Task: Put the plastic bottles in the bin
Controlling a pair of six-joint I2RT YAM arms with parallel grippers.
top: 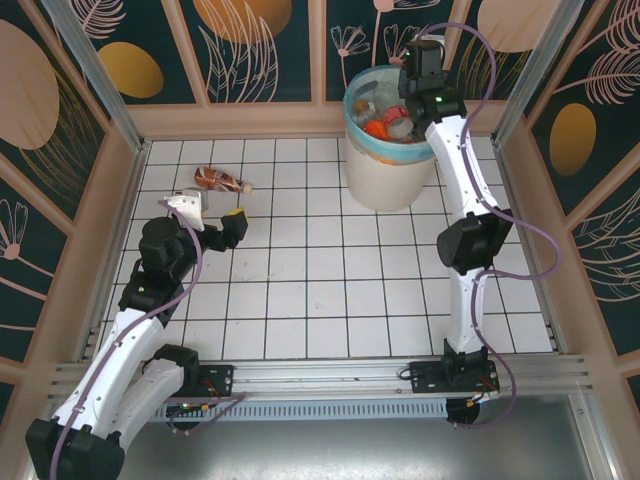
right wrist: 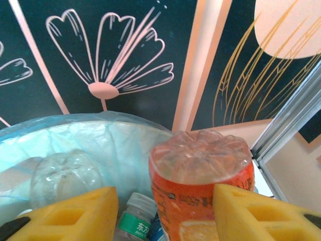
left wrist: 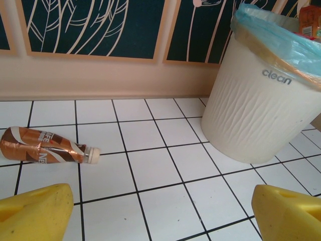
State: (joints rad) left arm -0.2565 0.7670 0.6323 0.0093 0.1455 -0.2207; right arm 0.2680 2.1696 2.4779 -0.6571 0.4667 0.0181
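Right wrist: orange bottle (right wrist: 200, 170) is flanked loosely by the right gripper's (right wrist: 165, 193) parted jaws, over the bin (right wrist: 75, 135); left gripper (left wrist: 163, 211) is spread for the brown bottle (left wrist: 42, 150) ahead-left.

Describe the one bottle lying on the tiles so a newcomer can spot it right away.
Start at the white bin by the back wall and look left across the tiled table. The brown-labelled bottle lies on its side there, just beyond the left hand. Unlike the bottles in the bin, it sits alone on the tiles, white cap pointing at the bin.
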